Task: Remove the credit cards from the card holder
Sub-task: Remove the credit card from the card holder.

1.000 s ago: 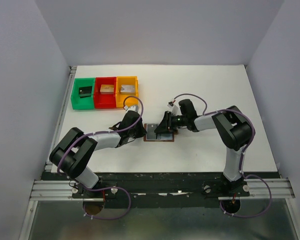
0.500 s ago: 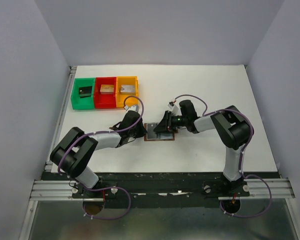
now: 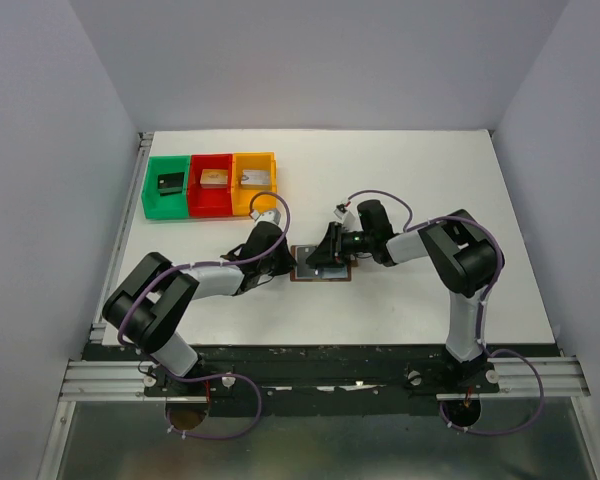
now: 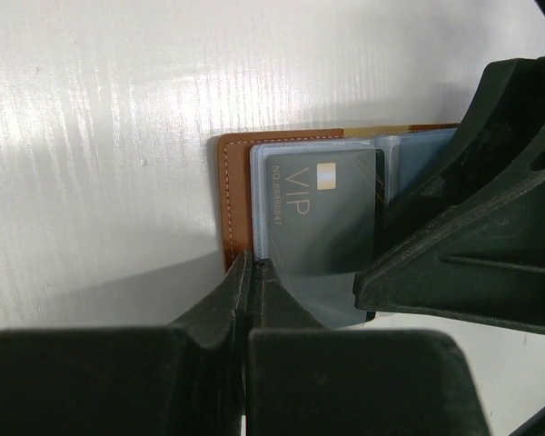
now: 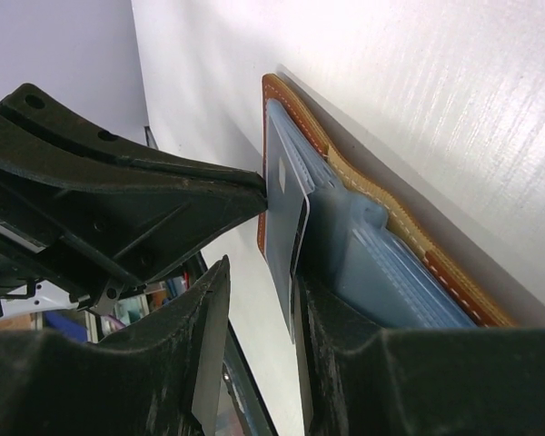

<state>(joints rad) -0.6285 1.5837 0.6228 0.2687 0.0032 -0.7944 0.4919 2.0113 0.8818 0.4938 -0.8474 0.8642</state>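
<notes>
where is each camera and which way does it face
top external: above and behind the arms, facing down on the table; both arms, left gripper and right gripper at the card holder.
left wrist: on the left wrist, looking along its shut fingers at the card holder and a dark card; right gripper at right.
right wrist: on the right wrist, looking between its fingers along the card holder's edge; left gripper at left.
shared: both wrist views show the card holder and the opposite gripper.
</notes>
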